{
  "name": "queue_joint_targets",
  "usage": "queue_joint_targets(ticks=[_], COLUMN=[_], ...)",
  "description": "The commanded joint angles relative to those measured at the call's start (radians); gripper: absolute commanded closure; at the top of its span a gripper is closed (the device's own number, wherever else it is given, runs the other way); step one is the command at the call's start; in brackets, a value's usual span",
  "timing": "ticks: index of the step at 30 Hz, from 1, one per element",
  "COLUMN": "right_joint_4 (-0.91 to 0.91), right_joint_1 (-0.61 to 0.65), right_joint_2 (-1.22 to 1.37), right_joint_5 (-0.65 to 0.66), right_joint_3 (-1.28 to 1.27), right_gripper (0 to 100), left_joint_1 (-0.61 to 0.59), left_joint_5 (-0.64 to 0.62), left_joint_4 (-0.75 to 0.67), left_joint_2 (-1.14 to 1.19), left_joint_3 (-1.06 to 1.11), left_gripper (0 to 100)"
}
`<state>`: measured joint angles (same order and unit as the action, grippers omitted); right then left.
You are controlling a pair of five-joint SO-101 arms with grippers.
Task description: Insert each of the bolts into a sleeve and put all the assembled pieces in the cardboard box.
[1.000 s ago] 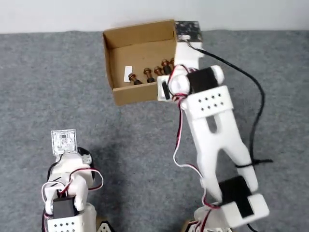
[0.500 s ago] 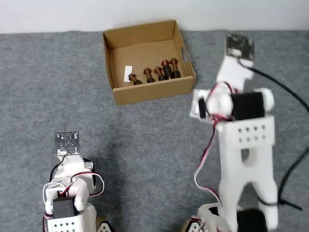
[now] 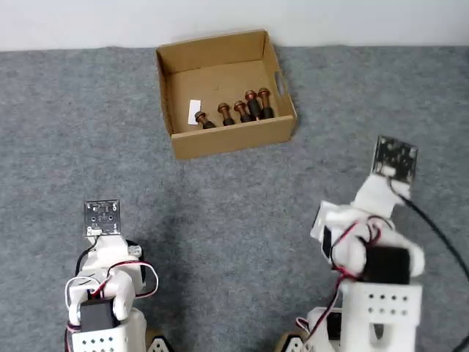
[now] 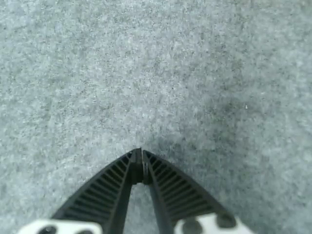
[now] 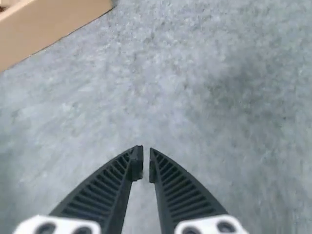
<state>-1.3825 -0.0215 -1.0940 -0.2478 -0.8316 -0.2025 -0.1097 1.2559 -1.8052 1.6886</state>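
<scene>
Five assembled bolts (image 3: 234,111) lie in a row inside the cardboard box (image 3: 227,141) on the far side of the grey counter (image 3: 66,117). At near left the left pincer (image 4: 142,165) is pressed together and empty; at near right the right pincer (image 5: 146,164) is all but together, holding nothing

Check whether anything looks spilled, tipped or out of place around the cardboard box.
Nothing stands out: five assembled pieces lie in a neat row inside the upright cardboard box, which looks undamaged.
</scene>
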Motion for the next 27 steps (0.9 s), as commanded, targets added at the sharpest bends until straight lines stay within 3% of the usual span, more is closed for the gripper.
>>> queue_joint_targets(ticks=[1,8,13,19,27], right_joint_4=[0.179,0.372,0.366,0.363,0.315], right_joint_1=[-0.058,-0.065,-0.061,-0.061,0.024], right_joint_2=[-0.114,-0.328,-0.503,-0.720,-0.711], right_joint_5=[0.069,0.110,0.115,0.215,0.209], right_joint_3=[-0.180,-0.499,-0.631,-0.793,-0.818], right_gripper=[99.0,99.0,99.0,99.0,99.0], left_joint_1=[-0.005,-0.005,-0.005,-0.005,-0.005], left_joint_5=[-0.006,-0.006,-0.006,-0.006,-0.006], left_joint_4=[0.003,0.003,0.003,0.003,0.003], left_joint_2=[-0.011,-0.011,-0.011,-0.011,-0.011], left_joint_3=[-0.005,-0.005,-0.005,-0.005,-0.005], left_gripper=[99,99,99,99,99])
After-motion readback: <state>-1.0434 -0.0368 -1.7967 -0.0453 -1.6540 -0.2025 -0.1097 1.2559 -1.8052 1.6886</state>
